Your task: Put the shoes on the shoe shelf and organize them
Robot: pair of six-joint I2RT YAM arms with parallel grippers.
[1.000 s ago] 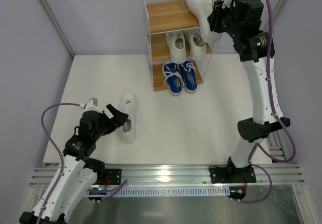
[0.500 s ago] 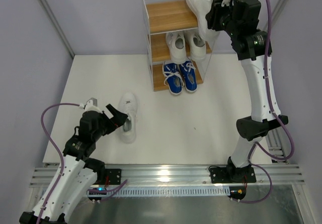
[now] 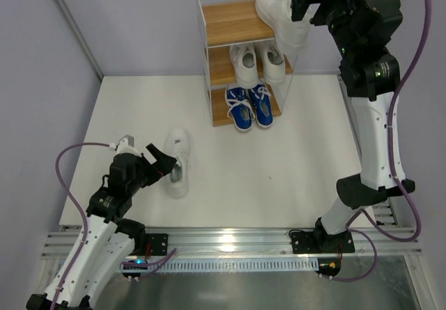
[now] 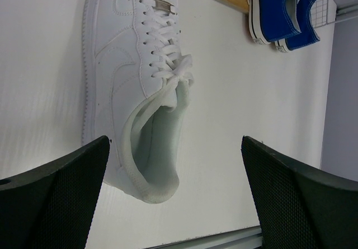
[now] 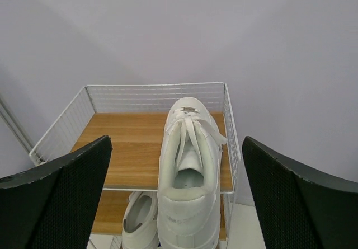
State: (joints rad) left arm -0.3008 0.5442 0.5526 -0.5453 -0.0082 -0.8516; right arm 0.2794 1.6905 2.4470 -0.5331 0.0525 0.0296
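**Ana:** Where is the right end effector (image 5: pixel 176 142) at this moment?

**Ben:** It is high, in front of the top tier of the shoe shelf (image 3: pixel 230 21). Its two fingers (image 5: pixel 61 198) stand wide apart, one on each side of a white sneaker (image 5: pixel 187 170). In the wrist view they do not touch it.

**Ana:** How does this sneaker lie?

**Ben:** It lies on the right half of the top board, close along the right wire wall. The toe points to the back wire. The heel sticks out over the front edge of the board.

**Ana:** And the lower tiers?

**Ben:** The middle board carries a white pair (image 3: pixel 245 60), the two shoes side by side. The bottom board carries the blue pair (image 3: pixel 244 108), also side by side, with the heels to the front.

**Ana:** What does the left end effector (image 4: pixel 175 140) do?

**Ben:** It is low over the desk (image 3: pixel 293 150), well apart from the shelf. Its fingers are also spread wide. The loose white sneaker (image 4: pixel 140 87) lies on the desk, with the toe pointing away from the end effector. The heel end sits between the two fingers, and I see no contact there.
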